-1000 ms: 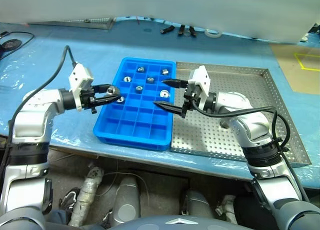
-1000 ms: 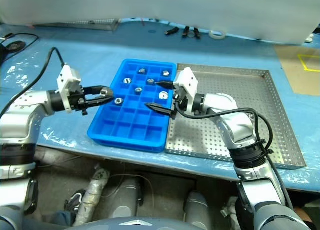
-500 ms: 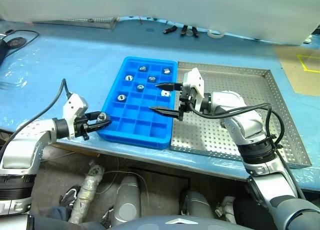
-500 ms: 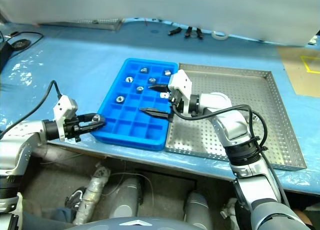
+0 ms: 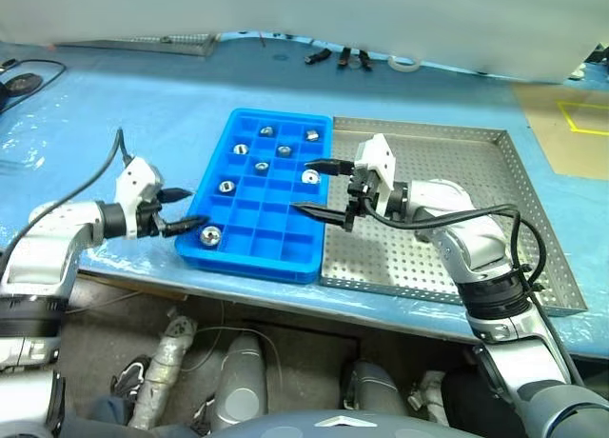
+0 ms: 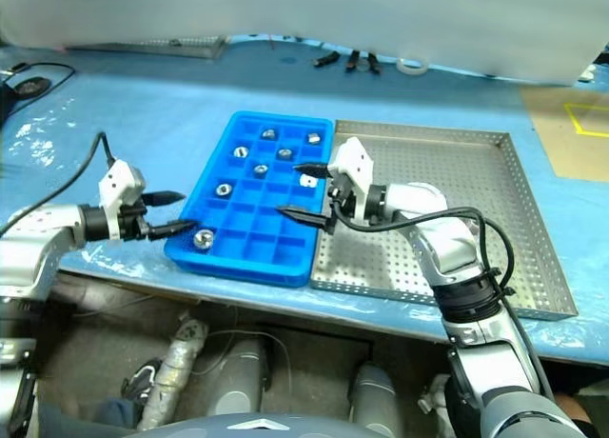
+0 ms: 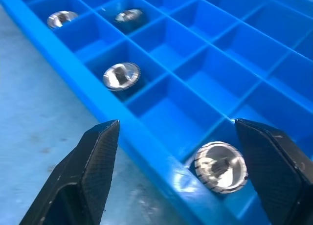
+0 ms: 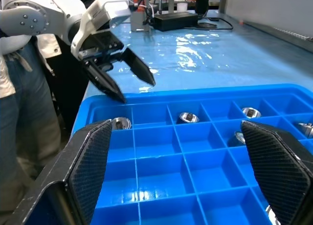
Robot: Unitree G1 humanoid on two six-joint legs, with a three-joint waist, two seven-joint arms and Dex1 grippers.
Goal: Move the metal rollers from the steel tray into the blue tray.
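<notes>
– Blue plastic sheeting over the workbench [image 5: 143, 105], as ever. Anything new at the near edge?

– Yes. Left gripper [image 5: 193, 208] at the near-left corner of the blue tray [image 5: 249, 263], fingers [image 7: 95, 159] now spread apart, holding nothing. Between them in the left wrist view, a metal roller [image 7: 218, 166] lying in the corner compartment, hole upward, just inside the tray wall.

– Dropped just now, then?

– Looks so. A second ago, pinched shut on a roller farther up the tray's left side; half a second ago, low by this same corner, still shut. Now released, and one more compartment filled.

– And farther in?

– Right gripper [image 5: 304, 186] hovering over the tray's right edge, fingers wide apart and empty, where it was a second ago. Beyond it, seven more metal rollers in the far compartments, one to a cell, among them one [image 5: 227, 186] near the left wall and one [image 5: 310, 133] at the far right corner. None shifted.

– Steel tray [image 5: 533, 305]?

– Beside the blue tray on the right, rims touching or nearly. Partly hidden by the right arm, so hard to tell what remains. Probably close to done; next, likely a reach back over the perforated floor for any straggler.
</notes>
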